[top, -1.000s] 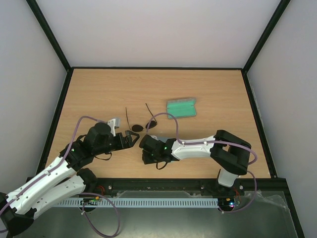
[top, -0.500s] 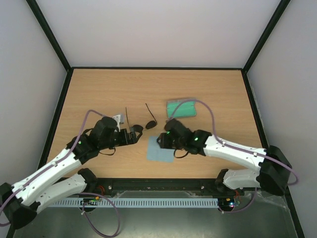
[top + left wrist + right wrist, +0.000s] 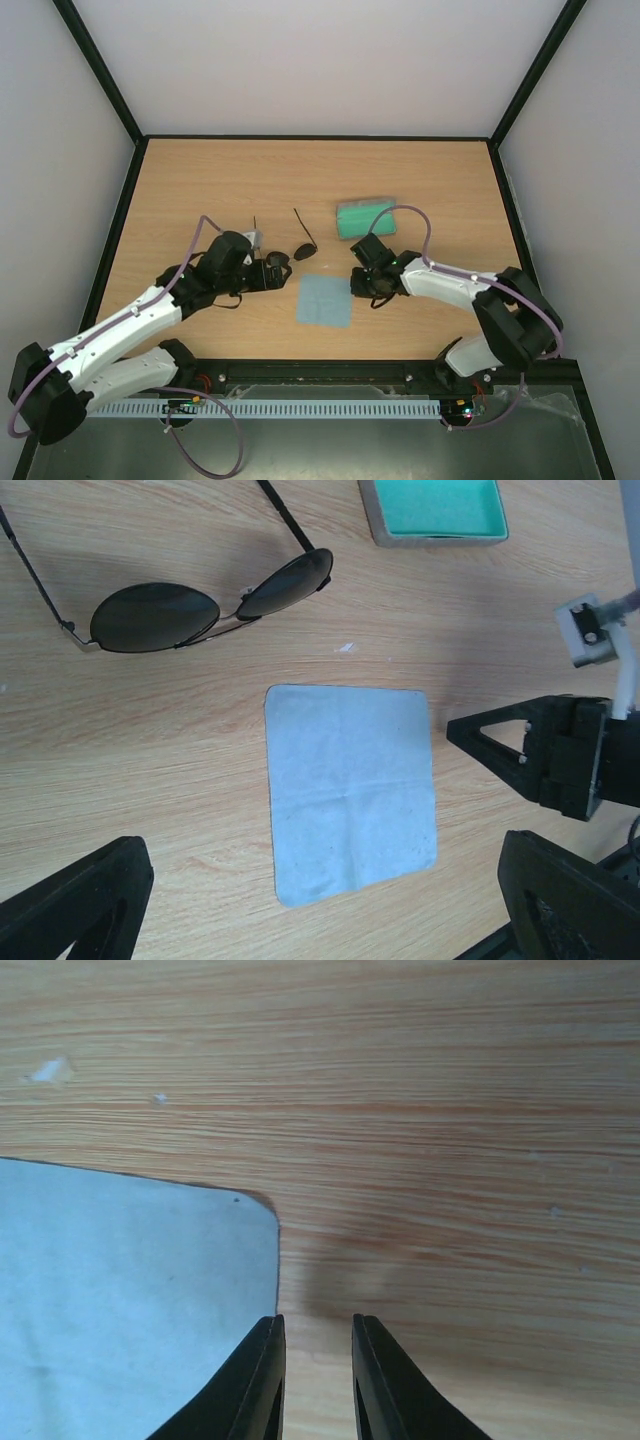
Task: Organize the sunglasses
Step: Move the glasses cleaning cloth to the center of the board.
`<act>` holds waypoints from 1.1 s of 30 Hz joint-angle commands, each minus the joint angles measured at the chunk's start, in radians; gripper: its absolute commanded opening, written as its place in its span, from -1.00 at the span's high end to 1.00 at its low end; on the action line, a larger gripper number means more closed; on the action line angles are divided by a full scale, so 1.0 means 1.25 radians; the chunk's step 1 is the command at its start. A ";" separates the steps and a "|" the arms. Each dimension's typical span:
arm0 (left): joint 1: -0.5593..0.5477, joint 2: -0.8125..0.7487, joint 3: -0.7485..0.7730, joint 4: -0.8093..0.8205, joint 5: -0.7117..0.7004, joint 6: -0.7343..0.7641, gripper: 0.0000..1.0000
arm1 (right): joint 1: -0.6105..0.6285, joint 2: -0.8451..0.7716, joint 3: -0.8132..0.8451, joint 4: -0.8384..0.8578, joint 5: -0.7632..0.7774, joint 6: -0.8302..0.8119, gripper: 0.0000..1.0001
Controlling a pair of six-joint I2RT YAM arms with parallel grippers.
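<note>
left gripper [image 3: 270, 272]: my jaws stand wide apart, holding nothing. In my wrist view the two fingers sit at the bottom corners, with bare wood and the cloth between them.
right gripper [image 3: 316, 1355]: jaws drawn close with a thin slit between the tips, and only wood grain shows through it. I grip nothing.
right fingertips: one tip [image 3: 262, 1375] sits over the cloth's edge near a corner, the other over bare table (whether they touch the surface, I can't tell).
sunglasses [image 3: 165, 615]: one pair, lying flat on the table [image 3: 200, 190]. It has two round dark lenses and two thin temple arms, unfolded and running away from me. It lies just past the cloth's far edge, near and ahead of my left gripper, and neither of my grippers holds it.
cloth [image 3: 350, 790]: one, a blue-grey square lying flat on the wood between my two grippers, with faint fold creases.
case [image 3: 435, 510]: one, grey outside with a green lining facing up. It sits farther back than the cloth, to the right of the sunglasses and apart from them.
count: two arms, two grippers, one pair of sunglasses, one cloth, one case.
</note>
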 commanded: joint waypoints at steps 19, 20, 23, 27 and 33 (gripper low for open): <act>0.006 -0.059 -0.032 -0.016 -0.007 -0.011 -0.89 | -0.002 0.161 0.120 -0.033 0.047 -0.086 0.67; 0.006 -0.058 -0.032 -0.015 -0.007 -0.011 -0.89 | -0.003 0.158 0.115 -0.033 0.051 -0.086 0.69; 0.006 -0.053 -0.031 -0.010 -0.002 -0.011 -0.89 | -0.002 0.151 0.106 -0.034 0.054 -0.085 0.72; 0.006 -0.049 -0.032 -0.007 0.000 -0.011 -0.89 | -0.002 0.158 0.100 -0.026 0.047 -0.086 0.73; 0.006 -0.051 -0.033 -0.010 0.002 -0.012 -0.89 | -0.002 0.170 0.102 -0.017 0.026 -0.106 0.79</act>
